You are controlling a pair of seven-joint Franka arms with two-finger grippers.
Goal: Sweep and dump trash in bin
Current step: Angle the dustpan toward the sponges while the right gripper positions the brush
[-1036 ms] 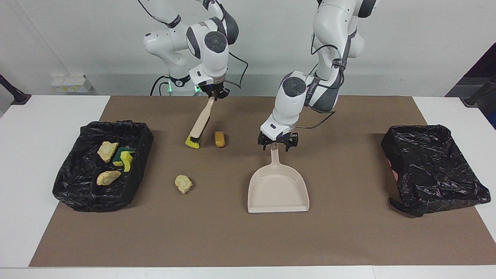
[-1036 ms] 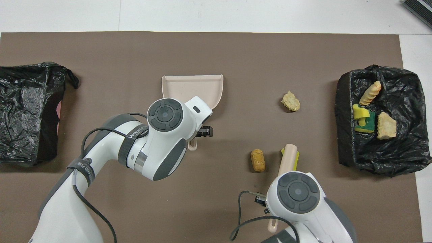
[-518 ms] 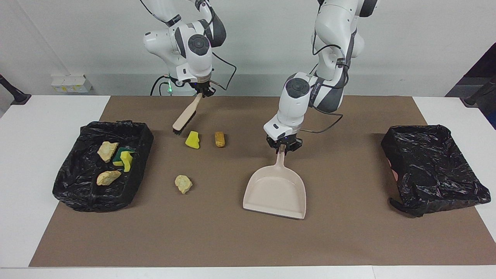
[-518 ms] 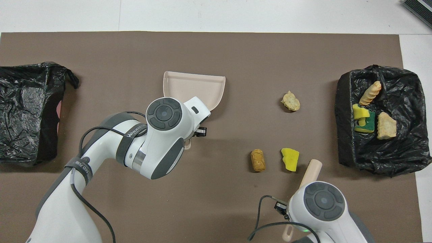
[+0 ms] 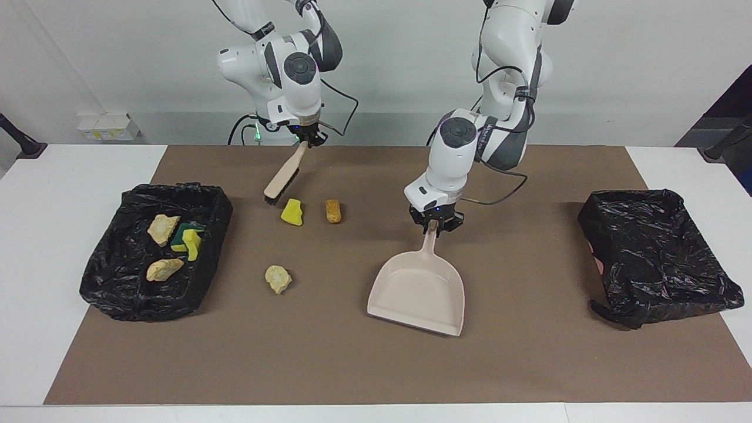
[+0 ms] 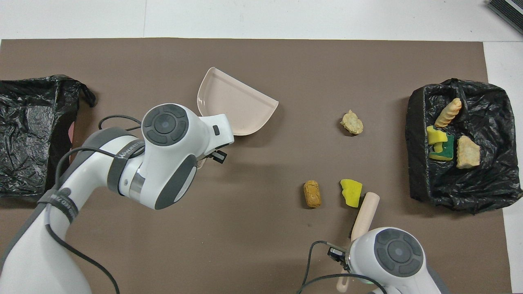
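Right gripper [image 5: 311, 140] pinching brush [image 5: 283, 176] handle; bristles now lifted off yellow sponge [image 5: 292, 212], exposing it beside orange-brown lump [image 5: 333, 211]. Left gripper [image 5: 435, 225], open a second ago, now clamping dustpan [image 5: 418, 291] handle, swinging pan round. Wrinkly lump [image 5: 277, 278] lying farther out. Four pieces already binned [image 5: 117, 282]; sweeping can start.

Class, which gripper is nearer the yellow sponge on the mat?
Right. The right gripper holds the brush beside the yellow sponge; the left gripper grips the dustpan handle farther off.
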